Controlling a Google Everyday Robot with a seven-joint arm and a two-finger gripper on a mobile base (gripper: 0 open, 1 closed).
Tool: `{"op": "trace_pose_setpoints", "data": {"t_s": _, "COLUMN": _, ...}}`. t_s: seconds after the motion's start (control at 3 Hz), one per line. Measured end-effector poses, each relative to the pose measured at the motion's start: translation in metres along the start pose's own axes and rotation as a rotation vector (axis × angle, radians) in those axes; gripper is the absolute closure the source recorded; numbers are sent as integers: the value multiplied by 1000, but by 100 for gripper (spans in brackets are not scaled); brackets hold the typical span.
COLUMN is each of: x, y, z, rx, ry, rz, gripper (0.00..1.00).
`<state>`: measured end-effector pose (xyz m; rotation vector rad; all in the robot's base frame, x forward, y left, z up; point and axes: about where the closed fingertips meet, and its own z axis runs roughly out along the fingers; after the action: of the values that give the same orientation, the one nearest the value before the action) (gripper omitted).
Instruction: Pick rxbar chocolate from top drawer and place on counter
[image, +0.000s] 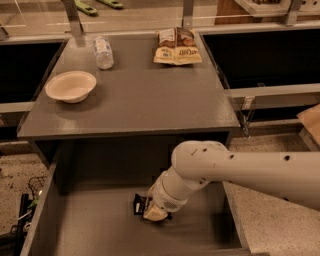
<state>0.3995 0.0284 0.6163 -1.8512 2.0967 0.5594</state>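
The top drawer (85, 230) stands pulled open below the counter (140, 100). The rxbar chocolate (139, 204), a small black wrapper with white lettering, is held in my gripper, being lifted off the drawer floor near the middle. My gripper (152, 212) is down in the drawer closed around the bar's middle, reaching in from the right on the white arm. The wrist covers most of the bar, so only its left end and a bit of its right end show.
On the counter sit a beige bowl (71, 86) at the left, a plastic bottle (104, 52) lying at the back and tan-and-brown snack bags (177, 46) at the back right. Black recessed bins (265, 55) flank the counter. Cables (30, 195) lie on the floor at left.
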Motion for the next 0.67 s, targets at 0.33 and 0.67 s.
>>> {"op": "trace_pose_setpoints", "data": {"t_s": 0.33, "x": -15, "y": 2, "z": -16, "rx": -17, "ry": 18, "rz": -25, "gripper": 100}}
{"op": "trace_pose_setpoints", "data": {"t_s": 0.67, "x": -30, "y": -1, "z": -39, "rx": -17, "ry": 46, "rz": -54, "gripper": 100}}
